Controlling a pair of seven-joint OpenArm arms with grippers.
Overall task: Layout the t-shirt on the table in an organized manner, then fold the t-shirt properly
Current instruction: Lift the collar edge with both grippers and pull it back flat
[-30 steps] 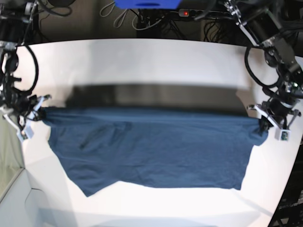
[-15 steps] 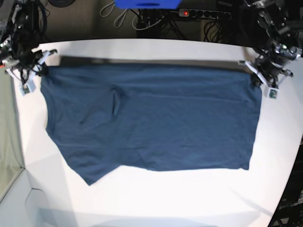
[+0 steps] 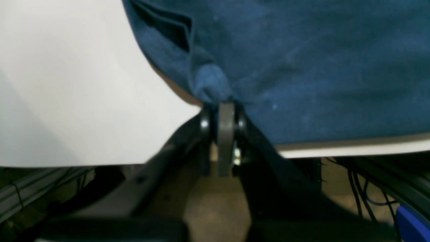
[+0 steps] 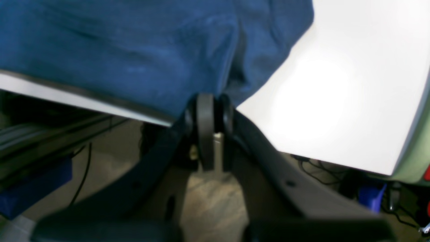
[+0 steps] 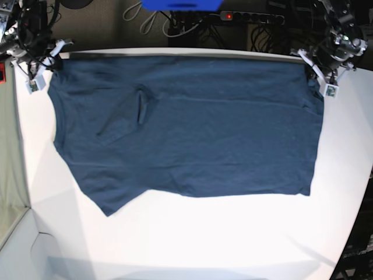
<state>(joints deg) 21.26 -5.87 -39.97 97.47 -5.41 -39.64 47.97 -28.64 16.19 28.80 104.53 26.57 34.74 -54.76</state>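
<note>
The navy t-shirt (image 5: 186, 128) lies spread wide on the white table (image 5: 204, 245), its top edge along the table's far edge. A small fold shows left of its middle. At the far right corner my left gripper (image 5: 315, 69) is shut on the shirt's corner. The left wrist view shows that gripper (image 3: 223, 107) pinching a bunched bit of the t-shirt (image 3: 302, 67) just inside the table (image 3: 67, 84) edge. At the far left corner my right gripper (image 5: 49, 57) is shut on the other corner. In the right wrist view this gripper (image 4: 208, 101) clamps the t-shirt (image 4: 117, 50) at the table (image 4: 336, 101) rim.
Behind the table's far edge sit a blue object (image 5: 180, 4), a power strip with a red light (image 5: 228, 16) and loose cables. A grey-green surface (image 5: 7, 163) borders the table on the left. The table's right edge curves inward near the front.
Both grippers have carried the shirt's top edge back, from mid-table to the far edge. The shirt has been drawn out and now lies flatter and longer.
</note>
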